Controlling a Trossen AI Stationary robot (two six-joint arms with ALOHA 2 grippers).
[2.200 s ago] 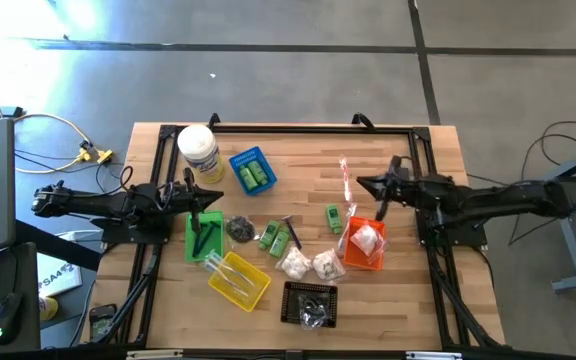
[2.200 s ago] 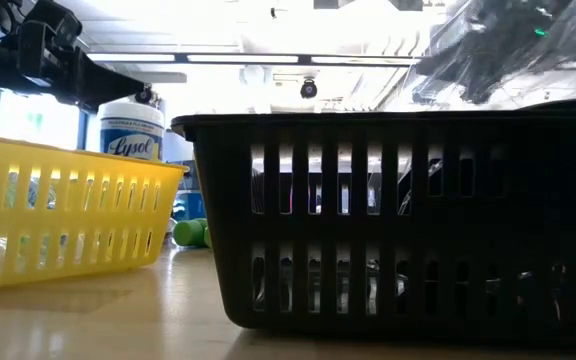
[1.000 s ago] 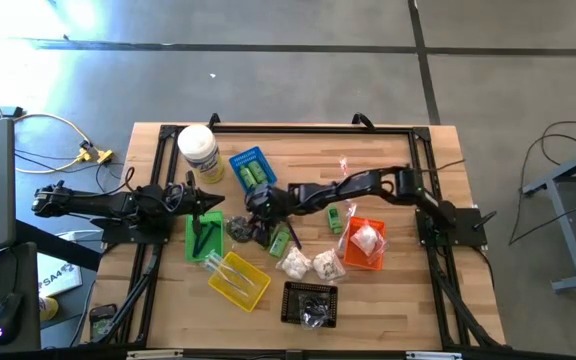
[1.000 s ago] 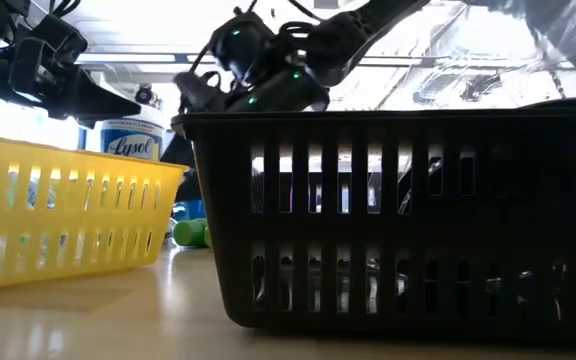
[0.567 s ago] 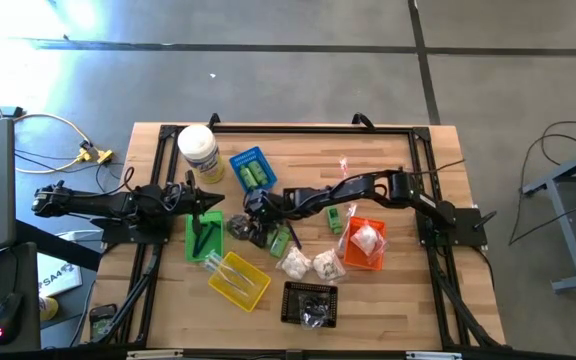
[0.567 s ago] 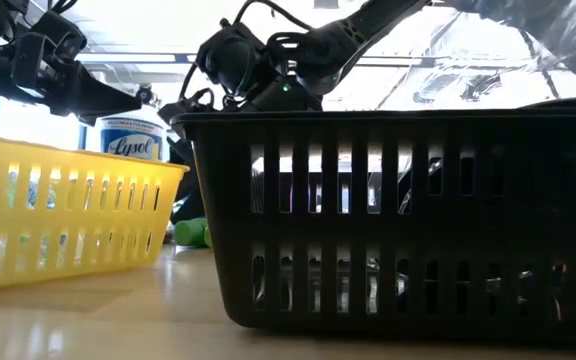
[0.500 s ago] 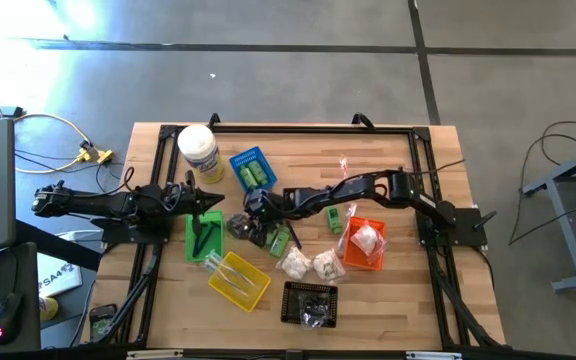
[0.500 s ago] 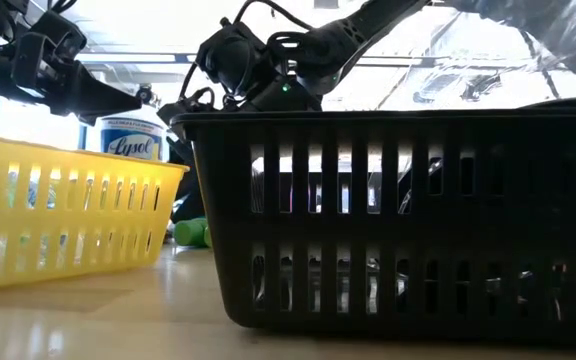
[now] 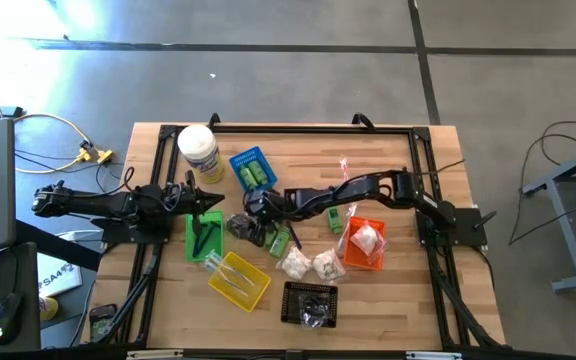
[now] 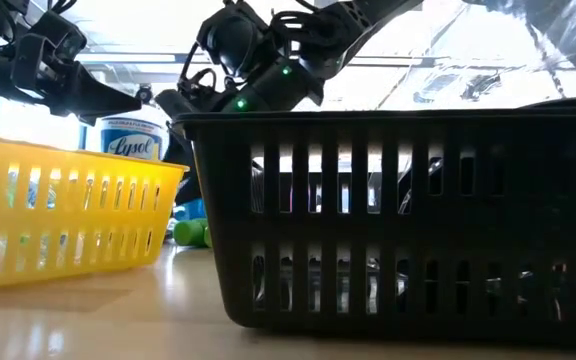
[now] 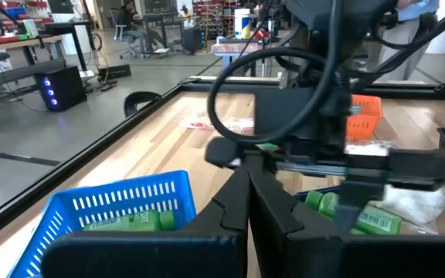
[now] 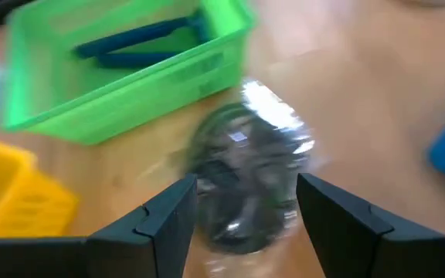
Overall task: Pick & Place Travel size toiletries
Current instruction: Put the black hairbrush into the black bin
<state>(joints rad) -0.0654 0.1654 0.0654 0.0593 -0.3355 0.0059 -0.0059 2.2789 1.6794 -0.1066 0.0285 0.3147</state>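
Right gripper [image 12: 242,202] over desk middle, jaws wide, straddling grey wrapped packet [image 12: 246,174] beside green basket [image 12: 130,69]. Not grabbed yet. Next: drop lower, squeeze, lift. Left gripper [image 9: 213,201] parked at desk's left edge, jaws closed, empty.

The only writing I can read from here is the white script "Lysol" on the label of the big white jar [image 10: 132,142] standing behind the yellow basket [image 10: 63,215].
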